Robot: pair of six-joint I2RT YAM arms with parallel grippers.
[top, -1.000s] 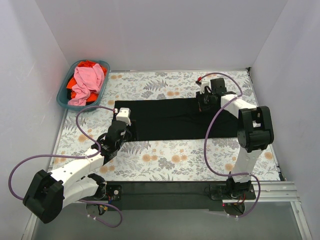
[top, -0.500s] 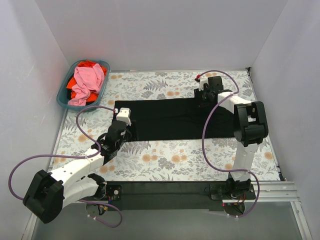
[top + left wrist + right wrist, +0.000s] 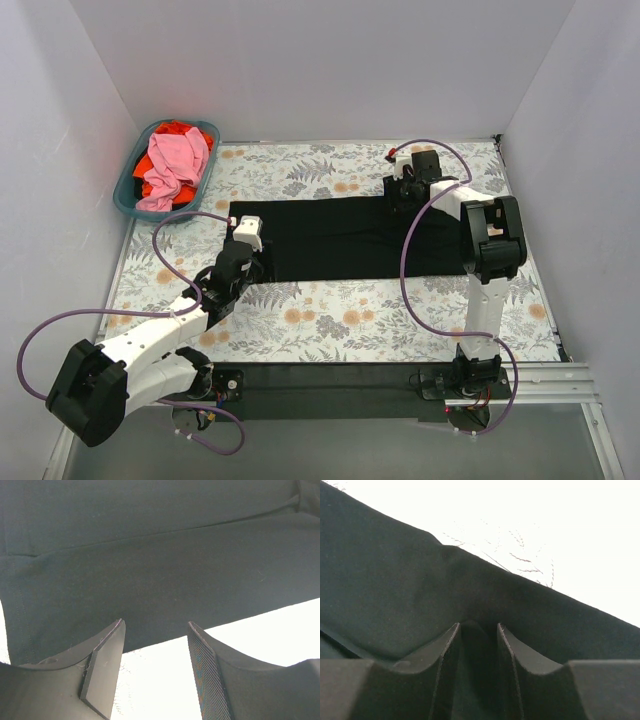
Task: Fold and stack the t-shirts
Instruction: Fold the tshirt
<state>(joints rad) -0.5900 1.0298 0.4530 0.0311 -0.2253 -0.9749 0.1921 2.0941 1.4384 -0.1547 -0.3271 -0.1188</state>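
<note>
A black t-shirt (image 3: 340, 235) lies folded into a long strip across the floral table (image 3: 330, 320). My left gripper (image 3: 250, 262) hovers open at the strip's near left corner. In the left wrist view, its fingers (image 3: 156, 625) frame the cloth's near edge (image 3: 150, 580) with nothing between them. My right gripper (image 3: 400, 192) is at the strip's far right edge. Its jaws (image 3: 478, 626) are parted, low on the black cloth (image 3: 395, 595), with dark fabric in the gap. A pink t-shirt (image 3: 176, 160) and an orange-red t-shirt (image 3: 158, 186) lie bunched in the basket.
The teal plastic basket (image 3: 128, 198) stands at the table's far left corner, against the wall. White walls close in the left, back and right sides. Purple cables loop beside both arms.
My right gripper has gone from shut to open and shifted slightly toward the far left along the shirt's edge. The left arm and the shirt have not moved.
</note>
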